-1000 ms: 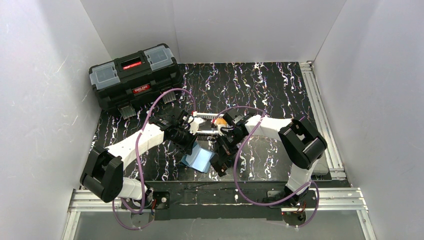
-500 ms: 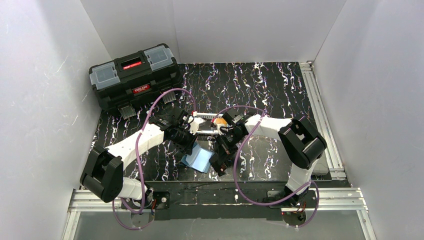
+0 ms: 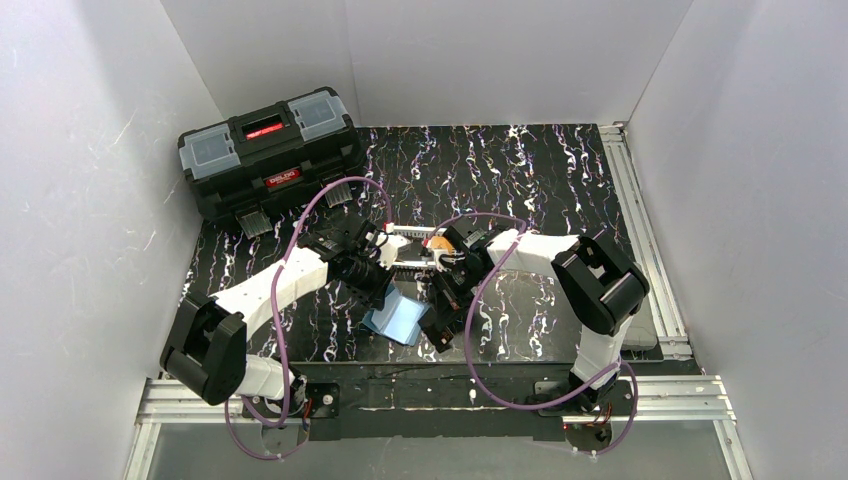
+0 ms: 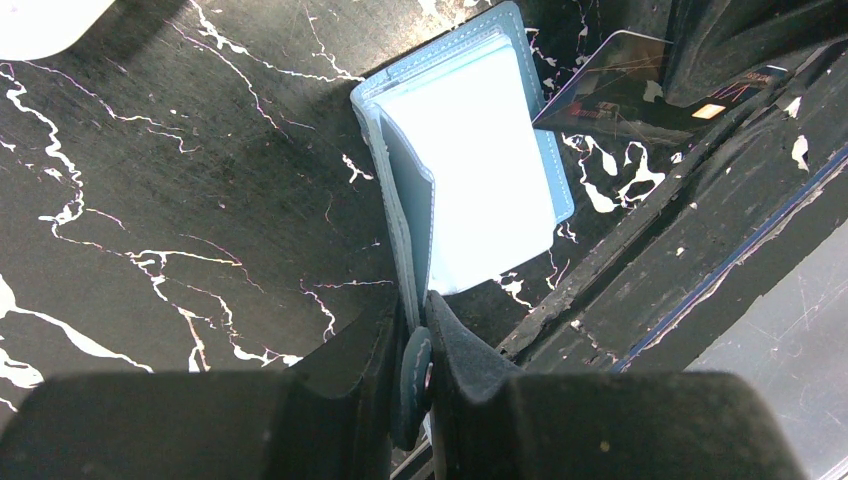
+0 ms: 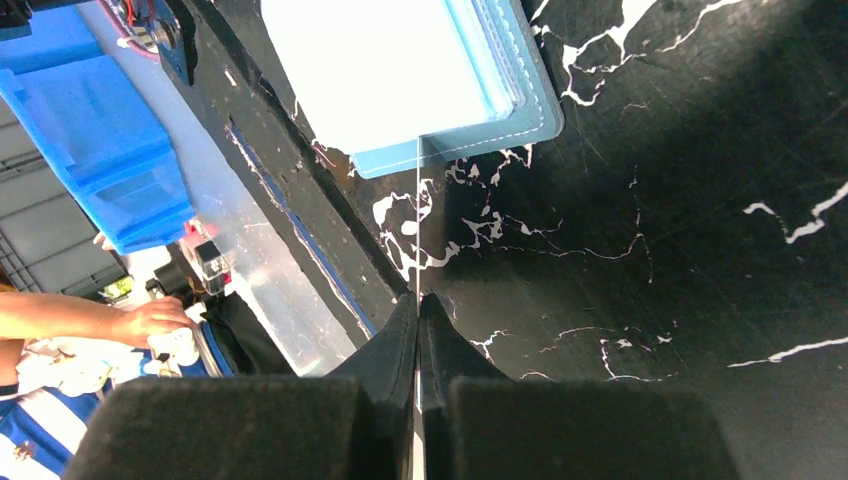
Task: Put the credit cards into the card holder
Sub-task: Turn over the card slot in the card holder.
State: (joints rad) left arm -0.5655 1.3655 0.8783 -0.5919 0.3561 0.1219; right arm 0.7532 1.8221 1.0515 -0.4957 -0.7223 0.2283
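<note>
The teal-blue card holder [image 3: 397, 320] lies open on the black marbled table near its front edge. Its pale clear sleeves [image 4: 470, 170] face up. My left gripper [image 4: 418, 305] is shut on the holder's near flap, pinching it upright. My right gripper [image 5: 417, 300] is shut on a black credit card [image 4: 625, 95], which shows edge-on as a thin line [image 5: 417, 220] in the right wrist view. The card's front edge reaches the holder's [image 5: 400, 70] near rim. From above, the right gripper [image 3: 432, 318] sits just right of the holder. An orange credit card [image 3: 438, 241] lies behind, in the basket.
A white mesh basket [image 3: 405, 250] stands between the two wrists. A black toolbox [image 3: 270, 150] sits at the back left. The table's front rail [image 4: 700, 250] runs close beside the holder. White walls enclose three sides.
The right arm has edged slightly left toward the holder. The left arm and the holder have not moved.
</note>
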